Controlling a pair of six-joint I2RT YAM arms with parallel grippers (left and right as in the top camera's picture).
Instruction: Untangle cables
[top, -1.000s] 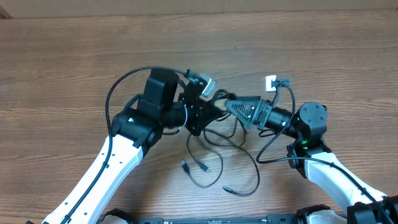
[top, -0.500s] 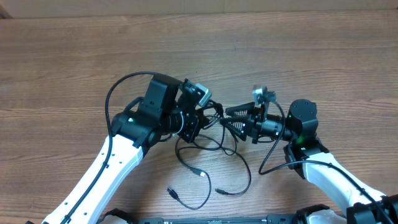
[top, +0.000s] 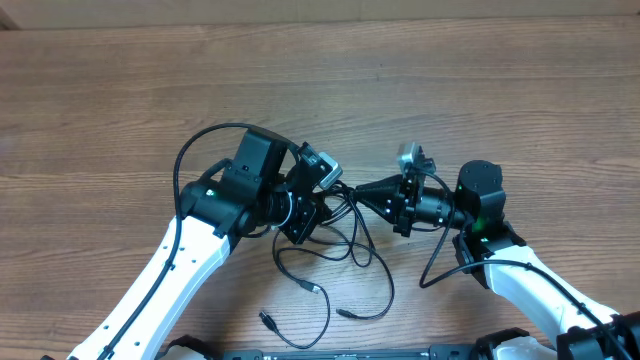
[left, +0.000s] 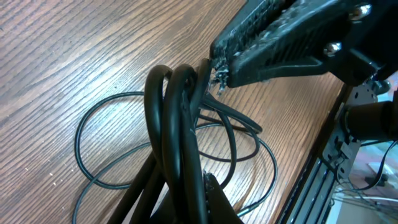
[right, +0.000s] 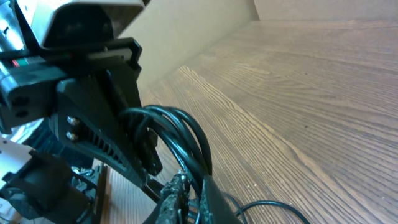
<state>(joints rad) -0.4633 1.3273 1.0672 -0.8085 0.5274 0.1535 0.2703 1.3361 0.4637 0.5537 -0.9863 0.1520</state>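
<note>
The cables (top: 345, 215) are thin black cords bunched between my two grippers near the table's middle. Loose loops trail toward the front edge and end in small plugs (top: 320, 290). My left gripper (top: 318, 203) is shut on a bundle of looped strands (left: 174, 124), which rise from its jaws (left: 186, 186). My right gripper (top: 358, 190) comes in from the right. Its closed tip (left: 217, 73) pinches strands at the top of that loop. In the right wrist view the right gripper (right: 194, 190) is shut on the cables (right: 183, 134), with the left gripper (right: 106, 124) just behind them.
The wooden table (top: 120, 90) stretches to the back and left. More plug ends lie near the front edge (top: 268, 321) (top: 343, 313). A thicker black arm wire (top: 190, 155) arcs over my left arm, and another (top: 435, 265) hangs by my right arm.
My right gripper has gone from open to shut on the cables beside the left gripper. The loose loops and plug ends have slid toward the front edge.
</note>
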